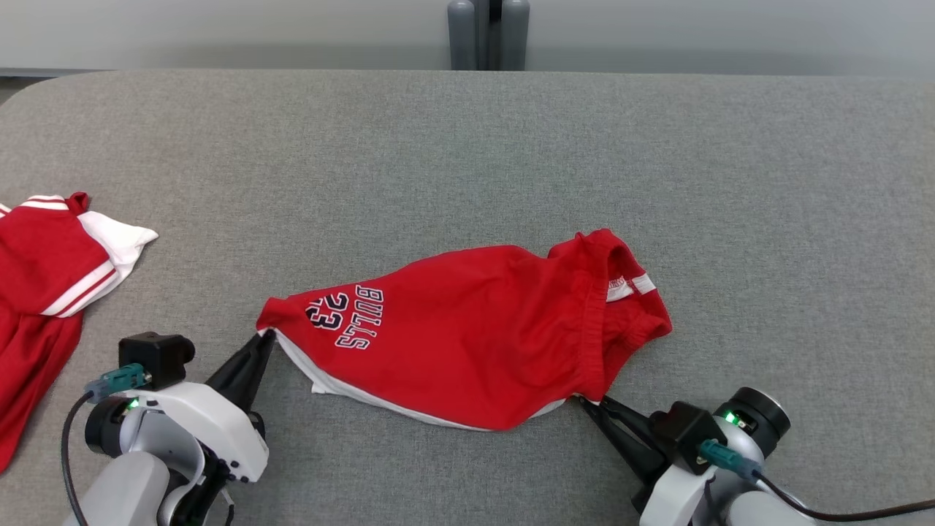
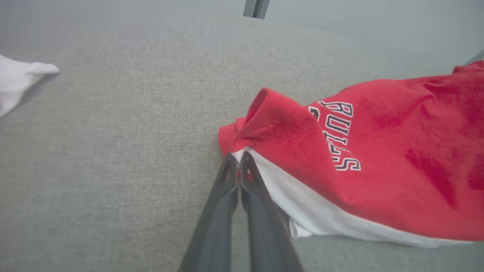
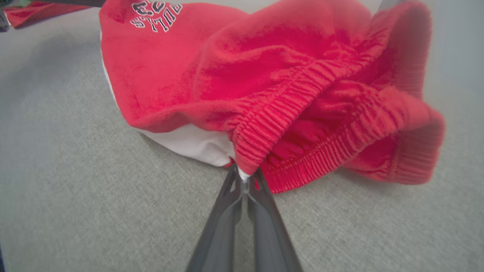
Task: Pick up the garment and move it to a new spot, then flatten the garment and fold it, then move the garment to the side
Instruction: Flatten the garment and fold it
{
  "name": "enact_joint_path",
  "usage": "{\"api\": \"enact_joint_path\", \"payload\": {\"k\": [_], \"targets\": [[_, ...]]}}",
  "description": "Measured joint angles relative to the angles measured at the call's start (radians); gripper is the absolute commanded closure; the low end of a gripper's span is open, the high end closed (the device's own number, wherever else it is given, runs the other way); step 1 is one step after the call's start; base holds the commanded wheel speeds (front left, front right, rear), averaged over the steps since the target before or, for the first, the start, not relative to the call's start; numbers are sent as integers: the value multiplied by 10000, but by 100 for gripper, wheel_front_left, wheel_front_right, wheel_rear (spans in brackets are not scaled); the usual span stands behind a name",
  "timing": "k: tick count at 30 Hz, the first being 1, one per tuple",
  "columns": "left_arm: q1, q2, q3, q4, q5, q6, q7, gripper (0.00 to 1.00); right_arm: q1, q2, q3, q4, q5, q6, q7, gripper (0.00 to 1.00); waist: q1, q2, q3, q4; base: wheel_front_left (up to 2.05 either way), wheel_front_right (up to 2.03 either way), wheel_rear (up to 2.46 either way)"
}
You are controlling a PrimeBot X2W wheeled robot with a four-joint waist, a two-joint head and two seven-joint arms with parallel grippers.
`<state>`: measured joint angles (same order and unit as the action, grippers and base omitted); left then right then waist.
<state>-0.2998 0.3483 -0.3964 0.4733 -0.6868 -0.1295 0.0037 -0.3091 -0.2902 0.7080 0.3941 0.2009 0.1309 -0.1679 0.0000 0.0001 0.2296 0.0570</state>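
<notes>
The shorts (image 1: 467,343) lie rumpled on the table (image 1: 467,146), near its middle. The left gripper (image 1: 269,336) is clenched on their hem corner, and the right gripper (image 1: 586,401) on the waistband end. A jersey (image 1: 44,277) lies at the left edge.

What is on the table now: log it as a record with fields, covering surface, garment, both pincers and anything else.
surface: grey fabric-covered tabletop
garment: red fabric shorts with white trim, BULLS 23 print, bunched, mid-table, not yet flattened or folded
left pincer: shut on the shorts' leg-hem corner
right pincer: shut on the ribbed waistband edge
other: second red-and-white garment, at the table's left, apart from the shorts
</notes>
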Motion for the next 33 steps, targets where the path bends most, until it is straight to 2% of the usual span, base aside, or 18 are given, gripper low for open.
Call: {"api": "enact_joint_path", "payload": {"k": [3, 7, 9, 13, 20, 26, 33], "targets": [[-58, 171, 121, -420, 79, 69, -299, 100, -1, -98, 35, -445, 700, 0, -236, 100, 0, 0, -42, 13, 0, 0, 0], [-104, 249, 506, -1467, -92, 343, -500, 100, -15, -351, -92, -1672, 1856, 0, -443, 100, 0, 0, -153, -30, 0, 0, 0], [-96, 458, 658, -2157, -48, 617, -500, 100, -23, -460, -230, -2288, 2911, 0, -441, 100, 0, 0, -226, -96, 0, 0, 0], [23, 786, 1034, -3599, 38, 1156, -468, 100, -139, -867, -1045, -3273, 4266, -4, -516, 100, 0, 0, -401, -186, 0, 0, 0], [46, 930, 1651, -6019, 259, 2219, -437, 100, -136, -1101, -2357, -4872, 5944, -4, -537, 100, 0, 0, -602, -280, 0, 0, 0], [22, 922, 1952, -7908, 815, 3047, -608, 100, -112, -1127, -3338, -6006, 6567, -2, -424, 100, 0, 0, -728, -350, 0, 0, 0], [-182, 1076, 1758, -9614, 1490, 3473, -301, 100, 148, -974, -3940, -6579, 6452, -4, 27, 100, 0, 0, -783, -427, 0, 0, 0]]}}
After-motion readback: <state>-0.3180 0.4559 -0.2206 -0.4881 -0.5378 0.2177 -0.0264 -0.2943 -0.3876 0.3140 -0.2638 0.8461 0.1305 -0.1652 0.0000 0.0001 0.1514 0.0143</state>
